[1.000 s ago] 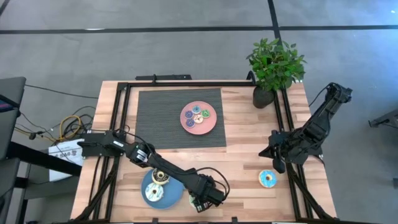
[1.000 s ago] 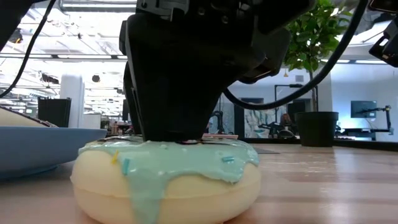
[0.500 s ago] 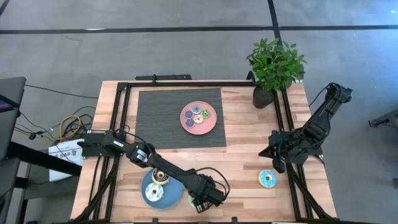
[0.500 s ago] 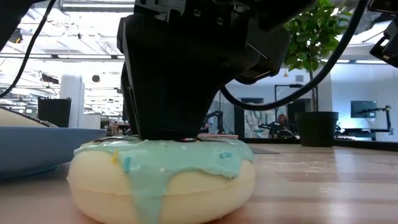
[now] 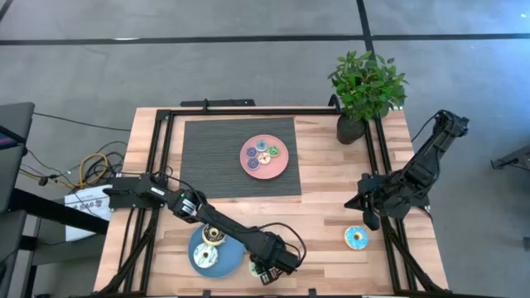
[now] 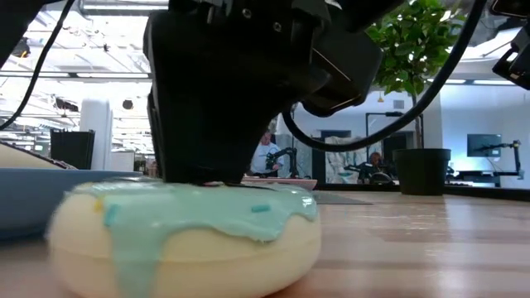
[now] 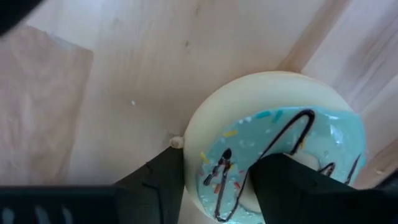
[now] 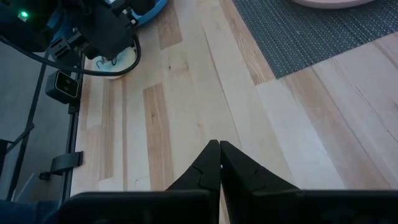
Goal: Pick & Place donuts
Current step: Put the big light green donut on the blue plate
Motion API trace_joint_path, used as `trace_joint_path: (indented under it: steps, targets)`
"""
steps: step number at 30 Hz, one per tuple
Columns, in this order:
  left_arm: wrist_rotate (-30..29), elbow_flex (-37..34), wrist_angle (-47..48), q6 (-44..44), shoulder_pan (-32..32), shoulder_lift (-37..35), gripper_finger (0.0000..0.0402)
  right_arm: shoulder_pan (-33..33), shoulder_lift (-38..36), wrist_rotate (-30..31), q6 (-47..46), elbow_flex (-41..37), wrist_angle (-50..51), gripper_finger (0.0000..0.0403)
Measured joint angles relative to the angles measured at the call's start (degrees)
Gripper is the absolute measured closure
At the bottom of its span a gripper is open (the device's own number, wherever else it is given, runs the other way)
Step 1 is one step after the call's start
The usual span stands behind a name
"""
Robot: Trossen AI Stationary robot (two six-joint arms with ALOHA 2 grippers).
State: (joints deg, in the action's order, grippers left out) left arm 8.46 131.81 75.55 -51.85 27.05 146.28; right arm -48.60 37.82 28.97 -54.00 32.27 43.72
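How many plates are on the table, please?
2. A pink plate lies on the dark mat; a blue plate lies on bare wood at the front left. None seems hidden.

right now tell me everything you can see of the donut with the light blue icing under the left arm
The cream toy ring donut with light blue icing looks like smooth moulded plastic. Its icing runs down the side in drips, with a dark squiggle line and small coloured sprinkles on top. It lies flat on the light wooden table, near the front edge beside the flat round blue plate. The left gripper stands right over it, jaws straddling one side of the ring, one on the outer rim and one in the hole. The grip is closed on the ring.
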Motion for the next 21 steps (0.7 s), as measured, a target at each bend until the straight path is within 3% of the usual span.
trace_joint_path:
  steps: [16, 21]
  targets:
    - [0.59, 2.84, 0.91, -4.37, -0.31, -1.17, 0.0245, 0.0, 0.0, 0.02, 0.02, 0.0, 0.02, 0.0403]
    - [0.82, 3.14, 9.23, -8.18, -0.37, -3.69, 0.0245, 0.0, 0.0, 0.04, 0.05, 0.0, 0.04, 0.0403]
